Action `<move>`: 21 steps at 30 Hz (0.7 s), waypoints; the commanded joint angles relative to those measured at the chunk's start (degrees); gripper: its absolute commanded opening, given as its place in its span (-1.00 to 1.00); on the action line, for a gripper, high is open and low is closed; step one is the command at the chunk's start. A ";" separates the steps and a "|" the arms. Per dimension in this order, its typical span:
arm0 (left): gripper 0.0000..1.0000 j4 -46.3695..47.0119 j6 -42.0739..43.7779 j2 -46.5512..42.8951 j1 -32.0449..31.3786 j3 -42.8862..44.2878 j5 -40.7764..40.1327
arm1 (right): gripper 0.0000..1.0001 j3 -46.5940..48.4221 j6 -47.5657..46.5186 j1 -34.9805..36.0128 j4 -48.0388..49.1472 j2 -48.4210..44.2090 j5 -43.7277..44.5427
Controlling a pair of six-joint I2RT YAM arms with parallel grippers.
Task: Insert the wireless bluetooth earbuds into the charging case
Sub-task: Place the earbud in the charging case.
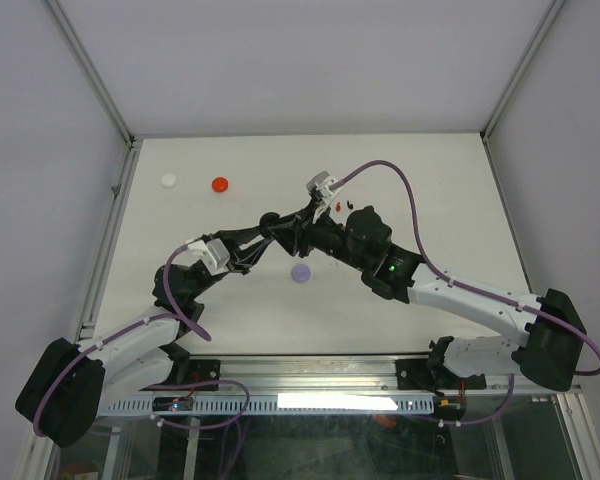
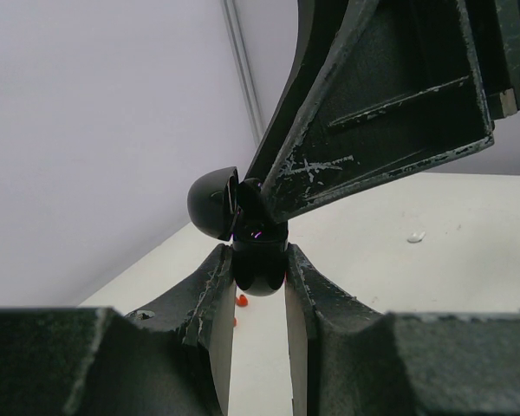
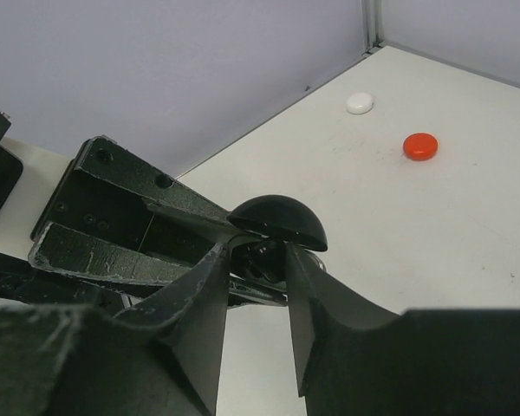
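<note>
My left gripper [image 2: 260, 260] is shut on a black round charging case [image 2: 260, 273], held above the table with its domed lid [image 2: 212, 204] flipped open. My right gripper [image 3: 258, 251] meets it from the other side, jaws a little apart, tips straddling the case's open mouth under the lid [image 3: 277, 221]. Something shiny and black sits between those tips; I cannot tell whether it is an earbud. The arms meet mid-table at the case [image 1: 271, 219]. Tiny red [image 1: 337, 203] and black [image 1: 350, 205] earbuds lie just behind. A red earbud [image 2: 240, 300] and a white one [image 2: 415, 236] lie on the table.
A lavender case [image 1: 301, 272] lies in front of the grippers. A red case [image 1: 219, 184] and a white case [image 1: 168, 181] sit at the back left, also seen as red case [image 3: 420, 146] and white case [image 3: 360, 103]. Walls enclose the white table [image 1: 430, 200].
</note>
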 commanded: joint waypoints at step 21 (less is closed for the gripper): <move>-1.00 -0.12 -1.86 0.67 0.29 1.31 -4.02 | 0.21 7.08 -11.23 -2.85 -13.99 -6.45 9.43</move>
